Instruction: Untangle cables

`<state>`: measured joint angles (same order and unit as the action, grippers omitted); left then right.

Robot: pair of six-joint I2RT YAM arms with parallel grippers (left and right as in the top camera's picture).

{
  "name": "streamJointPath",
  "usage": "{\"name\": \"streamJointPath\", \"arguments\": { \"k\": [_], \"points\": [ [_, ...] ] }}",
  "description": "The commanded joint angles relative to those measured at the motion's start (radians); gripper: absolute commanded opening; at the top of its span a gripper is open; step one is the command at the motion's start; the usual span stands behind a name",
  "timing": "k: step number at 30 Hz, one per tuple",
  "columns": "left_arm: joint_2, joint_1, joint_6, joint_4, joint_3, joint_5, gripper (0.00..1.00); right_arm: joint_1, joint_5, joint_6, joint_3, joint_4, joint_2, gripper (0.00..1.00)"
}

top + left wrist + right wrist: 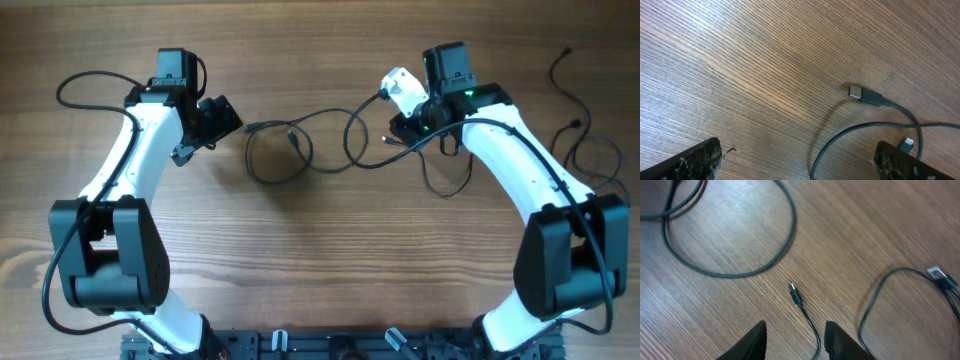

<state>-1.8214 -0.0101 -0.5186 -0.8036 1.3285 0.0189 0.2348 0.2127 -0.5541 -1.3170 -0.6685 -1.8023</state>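
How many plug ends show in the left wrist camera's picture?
2. A silver USB plug lies right of centre on the table; a smaller plug sits lower right, near the frame's bottom edge. Others may lie outside this view.

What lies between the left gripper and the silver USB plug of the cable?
Table wood and a stretch of the black cable, seen in the left wrist view: the open left gripper faces the USB plug, and the cable curves past between the plug and the finger on the right.
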Motion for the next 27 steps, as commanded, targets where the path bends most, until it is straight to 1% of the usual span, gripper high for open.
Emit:
{"name": "streamJointPath", "arguments": {
  "k": [1,6,8,11,17,19,27],
  "points": [
    [-0.008,0.001,-0.014,0.003,-0.003,-0.017,1.0,0.002,0.043,-0.075,0.003,0.003,-0.073,0.43],
    [-0.008,0.001,-0.014,0.003,-0.003,-0.017,1.0,0.002,0.02,-0.076,0.003,0.043,-0.156,0.46],
    [-0.008,0.001,-0.014,0.003,-0.003,-0.017,1.0,0.002,0.016,-0.076,0.003,0.06,-0.186,0.49],
    [-0.008,0.001,-0.014,0.003,-0.003,-0.017,1.0,0.002,0.015,-0.075,0.003,0.055,-0.204,0.5],
    [-0.008,0.001,-0.014,0.003,-0.003,-0.017,1.0,0.001,-0.102,-0.076,0.003,0.048,-0.206,0.5],
    [-0.008,0.001,-0.014,0.003,-0.003,-0.017,1.0,0.001,-0.101,-0.098,0.003,0.05,-0.206,0.5],
    [-0.008,0.001,-0.014,0.003,-0.003,-0.017,1.0,0.002,-0.101,-0.1,0.003,0.055,-0.206,0.49]
  ]
}}
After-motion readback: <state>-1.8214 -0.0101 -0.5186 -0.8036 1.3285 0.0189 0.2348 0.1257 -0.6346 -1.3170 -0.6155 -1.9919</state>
